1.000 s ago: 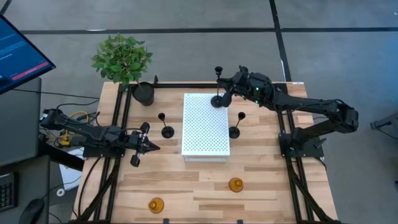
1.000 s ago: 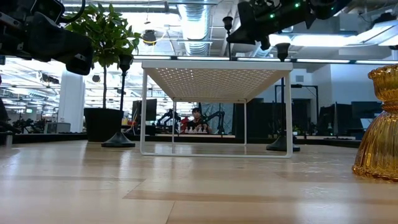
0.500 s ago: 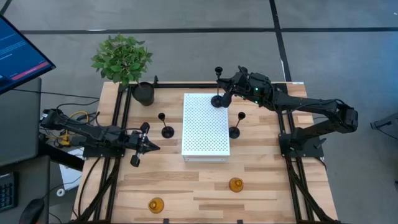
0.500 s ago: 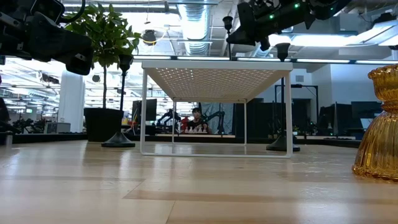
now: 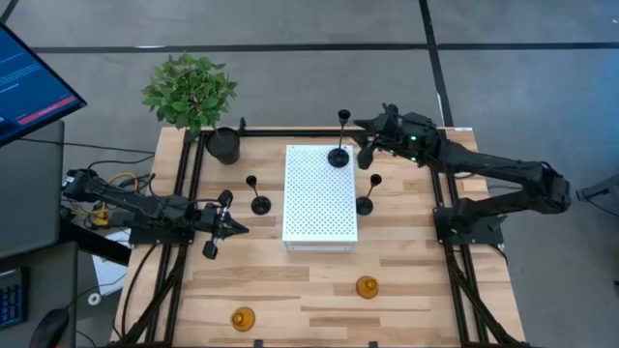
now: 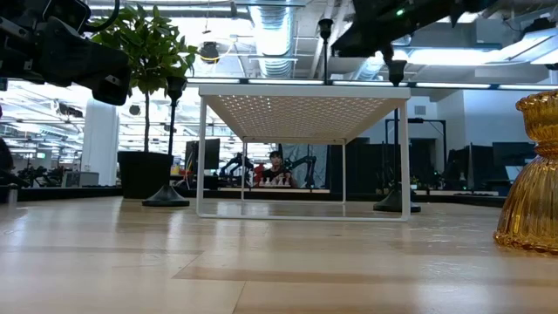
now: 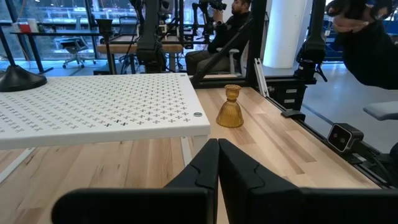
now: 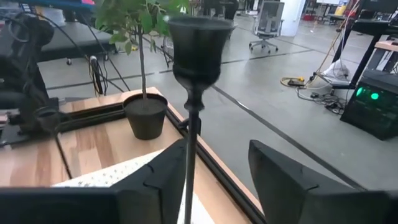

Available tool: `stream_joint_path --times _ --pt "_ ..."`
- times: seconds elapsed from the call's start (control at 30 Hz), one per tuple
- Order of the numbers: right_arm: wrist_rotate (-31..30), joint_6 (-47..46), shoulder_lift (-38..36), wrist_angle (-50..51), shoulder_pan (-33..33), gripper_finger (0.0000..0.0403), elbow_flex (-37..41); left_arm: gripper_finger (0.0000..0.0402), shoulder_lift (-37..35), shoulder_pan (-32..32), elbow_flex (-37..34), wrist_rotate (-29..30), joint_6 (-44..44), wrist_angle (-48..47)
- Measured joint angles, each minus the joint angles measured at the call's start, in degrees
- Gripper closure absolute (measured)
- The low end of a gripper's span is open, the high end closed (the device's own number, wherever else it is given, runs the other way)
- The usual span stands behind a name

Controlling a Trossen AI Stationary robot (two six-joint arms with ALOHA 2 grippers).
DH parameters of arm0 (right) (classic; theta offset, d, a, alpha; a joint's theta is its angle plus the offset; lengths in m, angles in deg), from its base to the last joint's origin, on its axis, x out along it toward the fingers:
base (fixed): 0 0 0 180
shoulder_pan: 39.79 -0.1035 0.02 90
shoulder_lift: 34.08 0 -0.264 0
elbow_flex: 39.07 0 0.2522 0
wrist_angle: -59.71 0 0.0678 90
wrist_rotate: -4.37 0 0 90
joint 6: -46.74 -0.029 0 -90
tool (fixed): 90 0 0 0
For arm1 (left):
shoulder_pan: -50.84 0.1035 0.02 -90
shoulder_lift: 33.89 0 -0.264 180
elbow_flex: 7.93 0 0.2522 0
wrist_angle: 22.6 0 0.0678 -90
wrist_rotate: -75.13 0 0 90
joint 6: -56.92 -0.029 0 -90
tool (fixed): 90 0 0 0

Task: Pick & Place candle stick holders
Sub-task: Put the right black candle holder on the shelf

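Right hand (image 5: 369, 147): fingers spread, gripping nothing. It sits at the far right edge of the white rack (image 5: 319, 208), just beside the black holder (image 5: 339, 155) standing on the rack's far end. In the right wrist view the holder's stem (image 8: 191, 155) rises upright between the two fingers (image 8: 283, 180), cup above them; no contact visible on either side. Long axis vertical; base flat on the rack top.

Judgement: holder placed; the hand must clear along the stem's side without tipping it.

Right arm reaches in from its mount at the surface's right side, elbow out. Nearest unplaced holder (image 5: 366, 203) stands on the surface right of the rack, near this hand.

Left hand (image 5: 228, 228): closed, empty, parked left of the rack; another holder (image 5: 259, 201) stands near it. Two amber holders (image 5: 367, 287) near the front edge.
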State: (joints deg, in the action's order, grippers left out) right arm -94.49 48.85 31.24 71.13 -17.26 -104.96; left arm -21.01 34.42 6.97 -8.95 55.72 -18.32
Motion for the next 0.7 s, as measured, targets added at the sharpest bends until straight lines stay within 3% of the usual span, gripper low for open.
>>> stream_joint_path --times 0.27,0.47,0.7 --pt "0.01 -0.04 -13.82 14.04 -0.26 0.0225 -0.07 0.0392 0.00 0.00 0.00 -0.01 0.00 0.00" --pt "0.07 -1.18 -22.72 25.27 -3.56 0.0251 -0.10 0.0392 0.00 0.00 0.01 -0.01 0.00 0.00" --pt "0.08 -4.56 -26.91 37.73 -10.03 0.0284 -0.10 0.0392 0.00 0.00 -0.01 -0.01 0.00 0.00"
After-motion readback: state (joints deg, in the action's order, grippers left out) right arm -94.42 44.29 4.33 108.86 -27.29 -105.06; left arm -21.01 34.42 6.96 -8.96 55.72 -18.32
